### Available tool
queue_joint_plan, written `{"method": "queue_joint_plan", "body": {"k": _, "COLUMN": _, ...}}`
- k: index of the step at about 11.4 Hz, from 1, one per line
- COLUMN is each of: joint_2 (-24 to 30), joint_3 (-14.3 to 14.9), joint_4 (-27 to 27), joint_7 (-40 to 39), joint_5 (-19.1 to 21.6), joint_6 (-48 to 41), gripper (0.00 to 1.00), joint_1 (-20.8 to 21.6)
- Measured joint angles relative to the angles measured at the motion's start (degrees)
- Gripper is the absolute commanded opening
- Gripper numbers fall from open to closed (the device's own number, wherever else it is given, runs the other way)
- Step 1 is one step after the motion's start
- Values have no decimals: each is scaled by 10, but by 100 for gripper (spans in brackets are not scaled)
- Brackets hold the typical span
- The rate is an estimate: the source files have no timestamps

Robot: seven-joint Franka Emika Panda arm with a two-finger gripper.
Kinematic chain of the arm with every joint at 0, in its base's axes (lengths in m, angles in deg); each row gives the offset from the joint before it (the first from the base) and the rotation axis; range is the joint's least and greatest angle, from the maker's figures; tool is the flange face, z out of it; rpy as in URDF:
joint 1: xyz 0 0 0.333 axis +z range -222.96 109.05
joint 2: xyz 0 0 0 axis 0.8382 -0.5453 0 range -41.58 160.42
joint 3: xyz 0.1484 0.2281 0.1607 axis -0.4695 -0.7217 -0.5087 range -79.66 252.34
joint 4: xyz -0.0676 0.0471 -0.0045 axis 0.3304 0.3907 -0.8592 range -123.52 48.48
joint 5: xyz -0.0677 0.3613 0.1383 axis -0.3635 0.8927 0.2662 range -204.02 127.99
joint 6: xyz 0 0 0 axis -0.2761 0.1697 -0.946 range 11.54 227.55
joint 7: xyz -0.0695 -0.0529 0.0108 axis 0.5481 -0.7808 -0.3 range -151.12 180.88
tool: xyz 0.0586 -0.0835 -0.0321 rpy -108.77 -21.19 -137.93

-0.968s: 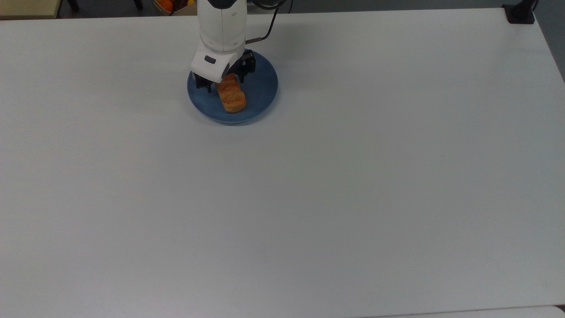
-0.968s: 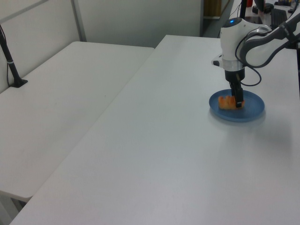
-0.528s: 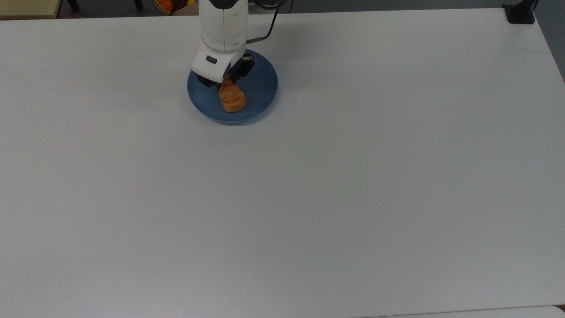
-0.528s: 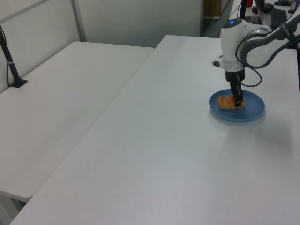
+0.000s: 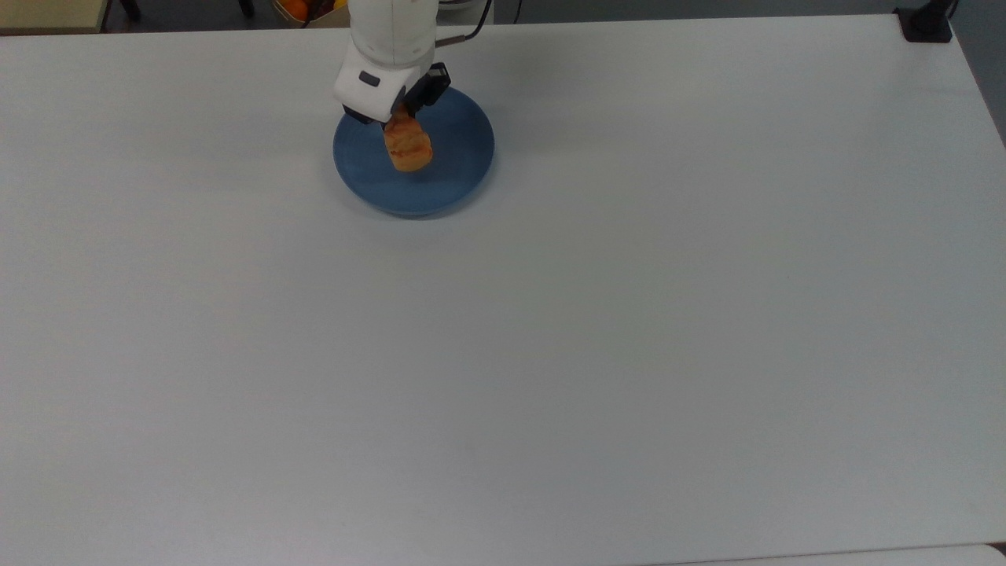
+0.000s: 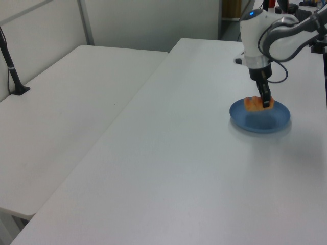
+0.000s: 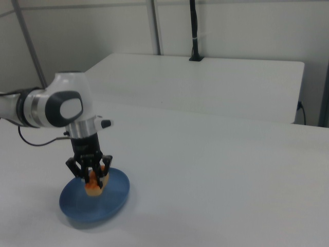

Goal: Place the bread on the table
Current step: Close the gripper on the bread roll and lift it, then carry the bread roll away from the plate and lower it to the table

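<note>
Hanging clear above the plate (image 5: 456,169), the bread (image 5: 408,148) is pinched between the gripper (image 5: 399,118) jaws, clamped on its upper end, roll dangling tilted over the plate's middle in the top view. Around the plate, the table (image 5: 550,354) lies bare from three through nine o'clock. The table's far edge runs close behind the arm (image 6: 276,38).

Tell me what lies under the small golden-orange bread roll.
The round blue plate lies beneath the golden-orange bread roll, which the gripper holds lifted above it. The roll hides the plate's patch directly below in the top view.
</note>
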Motion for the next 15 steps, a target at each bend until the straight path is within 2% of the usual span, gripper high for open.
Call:
{"method": "queue_joint_plan", "body": {"k": 2, "joint_2": 6, "joint_3": 0, "joint_4": 38, "joint_7": 0, "joint_5": 7, "joint_6": -16, "gripper": 35, "joint_1": -1}}
{"method": "queue_joint_plan", "body": {"k": 6, "joint_2": -12, "joint_3": 2, "joint_4": 142, "joint_7": 1, "joint_5": 52, "joint_6": -17, "gripper": 35, "joint_1": -9}}
{"method": "queue_joint_plan", "body": {"k": 9, "joint_2": -73, "joint_3": 3, "joint_4": 242, "joint_7": 4, "joint_5": 70, "joint_6": -17, "gripper": 35, "joint_1": -9}}
{"method": "queue_joint_plan", "body": {"k": 11, "joint_2": -121, "joint_3": 3, "joint_4": 293, "joint_7": 41, "joint_5": 72, "joint_6": -5, "gripper": 35, "joint_1": -8}}
{"method": "queue_joint_plan", "body": {"k": 15, "joint_2": -212, "joint_3": -5, "joint_4": 321, "joint_7": 101, "joint_5": 72, "joint_6": 144, "gripper": 35, "joint_1": 3}}
